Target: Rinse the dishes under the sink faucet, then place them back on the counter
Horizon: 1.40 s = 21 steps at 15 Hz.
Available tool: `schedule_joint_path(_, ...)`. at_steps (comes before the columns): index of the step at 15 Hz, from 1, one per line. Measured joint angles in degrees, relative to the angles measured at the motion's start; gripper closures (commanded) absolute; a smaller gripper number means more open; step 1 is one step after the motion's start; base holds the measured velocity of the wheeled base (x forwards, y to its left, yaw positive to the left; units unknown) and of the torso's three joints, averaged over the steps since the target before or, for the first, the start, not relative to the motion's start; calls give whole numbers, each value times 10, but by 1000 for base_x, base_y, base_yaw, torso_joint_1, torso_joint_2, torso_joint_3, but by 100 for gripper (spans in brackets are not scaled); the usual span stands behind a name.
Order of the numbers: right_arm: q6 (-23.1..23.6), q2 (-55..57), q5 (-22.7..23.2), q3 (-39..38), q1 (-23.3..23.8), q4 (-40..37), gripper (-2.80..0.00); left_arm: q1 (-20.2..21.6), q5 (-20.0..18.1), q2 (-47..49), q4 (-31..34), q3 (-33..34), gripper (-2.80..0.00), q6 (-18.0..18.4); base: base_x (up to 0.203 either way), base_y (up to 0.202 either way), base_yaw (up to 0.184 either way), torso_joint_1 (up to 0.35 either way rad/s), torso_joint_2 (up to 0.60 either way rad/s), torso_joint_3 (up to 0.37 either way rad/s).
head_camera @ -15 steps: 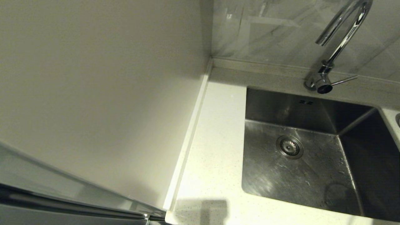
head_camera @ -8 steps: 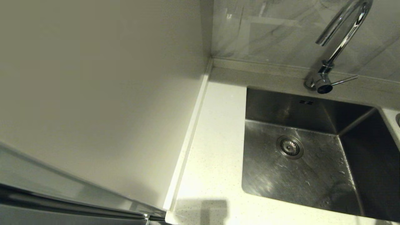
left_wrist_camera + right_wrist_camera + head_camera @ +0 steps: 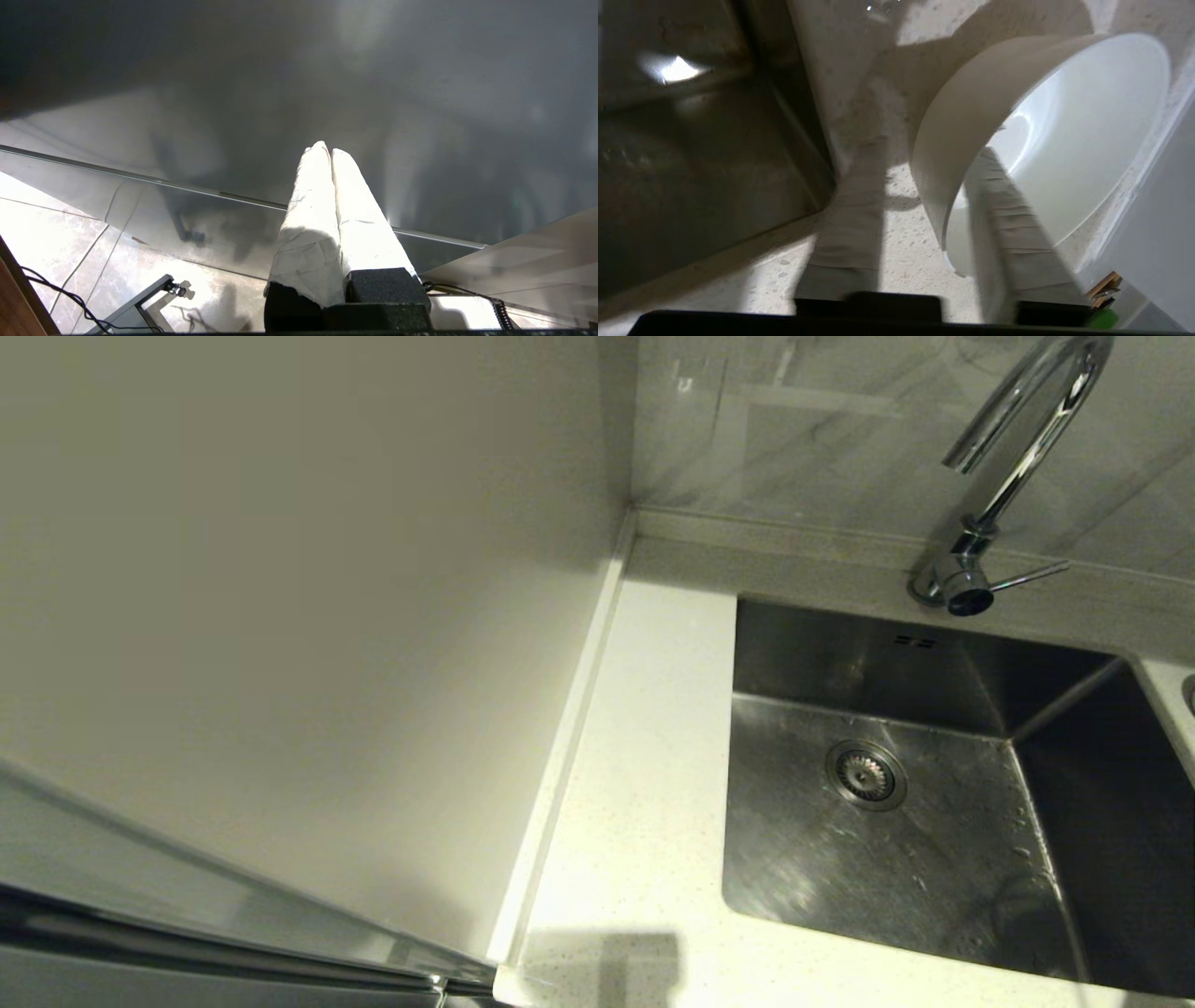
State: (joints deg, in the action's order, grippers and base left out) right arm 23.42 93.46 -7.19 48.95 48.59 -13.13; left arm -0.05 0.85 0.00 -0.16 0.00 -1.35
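We are seeing a glossy chrome faucet (image 3: 1018,448) shining over a brushed steel sink (image 3: 934,859). The speckled stone-like counter (image 3: 635,784) is looking smooth, and the bowl (image 3: 1064,140) is gleaming like glazed ceramic.

A: Worktop (image 3: 644,784) finish?
B: White, fine speckles. Sink (image 3: 934,859): brushed grey steel. Faucet (image 3: 1018,448): shiny chrome.
A: Bowl (image 3: 1064,140)?
B: White inside, greyish outside. Wall tiles (image 3: 822,429): grey marbled.
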Motion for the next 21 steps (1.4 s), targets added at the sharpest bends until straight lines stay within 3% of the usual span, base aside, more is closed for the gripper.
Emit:
schedule_joint_path(6, -2, -47, 12, 4, 0, 2, -280, 0, 0, 0, 0, 0, 0, 0, 0, 0, 0, 0, 0, 0)
schedule_joint_path(10, 27, -127, 14, -4, -4, 4, -280, 0, 0, 0, 0, 0, 0, 0, 0, 0, 0, 0, 0, 0)
schedule_joint_path(13, 66, -168, 10, 11, -77, 58, -280, 0, 0, 0, 0, 0, 0, 0, 0, 0, 0, 0, 0, 0)
schedule_joint_path(14, 72, -176, -1, 19, -119, 87, 0, 0, 0, 0, 0, 0, 0, 0, 0, 0, 0, 0, 0, 0)
schedule_joint_path(18, 125, -194, -82, 53, -271, 158, 0, 0, 0, 0, 0, 0, 0, 0, 0, 0, 0, 0, 0, 0)
schedule_joint_path(21, 134, -219, -103, 61, -322, 160, 0, 0, 0, 0, 0, 0, 0, 0, 0, 0, 0, 0, 0, 0)
